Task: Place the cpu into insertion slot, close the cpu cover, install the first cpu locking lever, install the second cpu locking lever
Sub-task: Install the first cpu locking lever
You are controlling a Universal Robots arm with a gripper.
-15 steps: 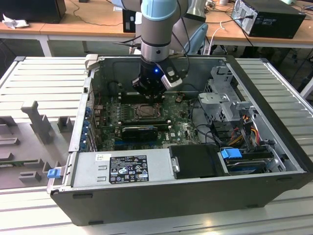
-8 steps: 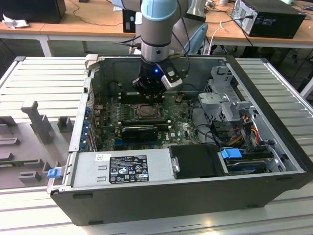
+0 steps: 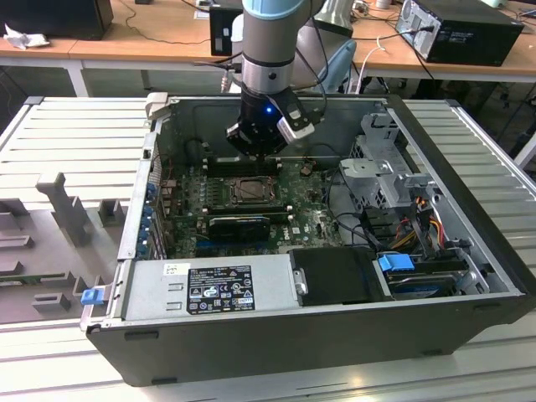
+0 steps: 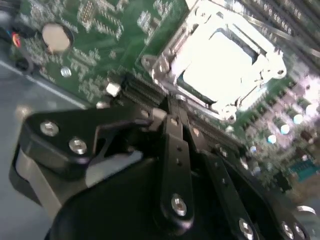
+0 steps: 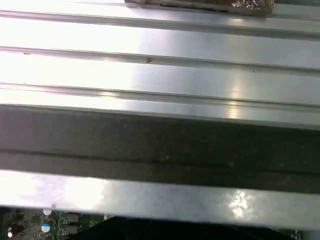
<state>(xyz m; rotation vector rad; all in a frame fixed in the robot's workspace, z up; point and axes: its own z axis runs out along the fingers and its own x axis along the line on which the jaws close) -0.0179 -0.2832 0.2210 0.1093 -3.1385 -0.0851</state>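
Note:
The cpu point(image 4: 220, 62) lies flat in its socket on the green motherboard point(image 4: 95, 40), its pale top glaring. The cpu cover point(image 4: 167, 57), a silvery frame, lies down around it. In the exterior view the socket point(image 3: 251, 191) sits mid-board inside the open computer case. My gripper point(image 3: 265, 156) hangs just behind the socket, on the side of the memory slots. In the second wrist view my gripper point(image 4: 169, 109) has its black fingers drawn together, tips close to the socket's edge. I cannot tell whether they touch a locking lever.
A long black expansion card point(image 3: 239, 224) lies in front of the socket. The power supply point(image 3: 209, 289) fills the case's near side and a drive cage point(image 3: 385, 180) with cables stands at the exterior view's right. Memory slots point(image 3: 243, 165) run behind the socket. The case wall point(image 5: 160, 145) is close.

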